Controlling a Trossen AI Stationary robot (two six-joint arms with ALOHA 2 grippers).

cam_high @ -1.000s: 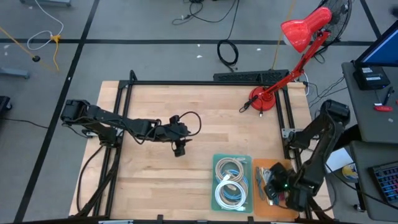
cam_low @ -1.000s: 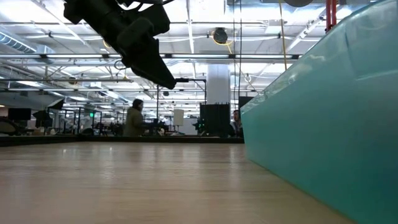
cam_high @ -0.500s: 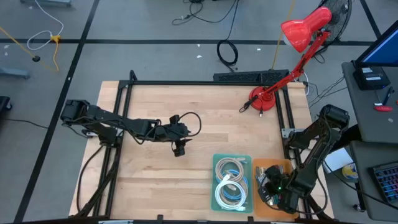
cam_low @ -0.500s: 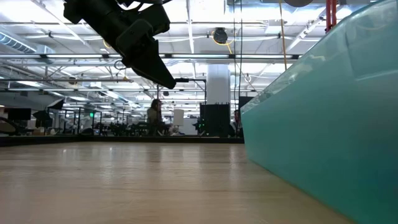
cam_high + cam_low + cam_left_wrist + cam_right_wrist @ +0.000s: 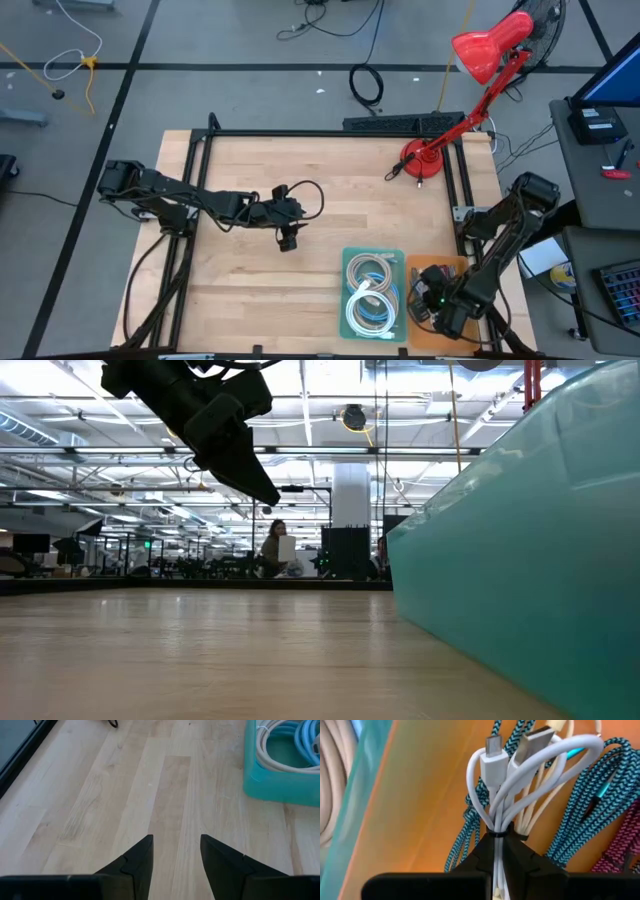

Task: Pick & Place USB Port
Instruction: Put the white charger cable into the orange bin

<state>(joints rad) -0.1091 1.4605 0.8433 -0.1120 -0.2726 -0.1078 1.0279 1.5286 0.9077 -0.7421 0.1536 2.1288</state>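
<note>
A white USB cable bundle [image 5: 506, 780], looped and tied, with two plugs at its front, sits between my right gripper's [image 5: 498, 837] shut fingers over the orange tray [image 5: 452, 268] at the table's near right. Teal and pink braided cables [image 5: 590, 795] lie in that tray beneath it. Beside it stands a teal tray [image 5: 350, 258] with coiled cables [image 5: 370, 292]. My left gripper [image 5: 176, 842] hangs open above bare wood at mid-table [image 5: 288, 240], showing high in the low view [image 5: 235, 445]. My right gripper pinches the white bundle between its two fingers at the tied waist [image 5: 497, 827], just behind the black tie. The fingers slant down from the table's right side and lie along the bundle. The loops and plugs [image 5: 492, 747] stick out past the fingertips over the braided cables.
A red desk lamp [image 5: 420, 160] stands at the far right corner, and a black frame [image 5: 300, 133] runs round the table. The teal tray's wall [image 5: 520, 560] fills the right of the low view. Bare wood [image 5: 250, 290] lies between the left gripper and the near edge.
My right arm has shifted toward the table's left over the orange tray, gripper still shut. A person in the room behind has walked rightward.
</note>
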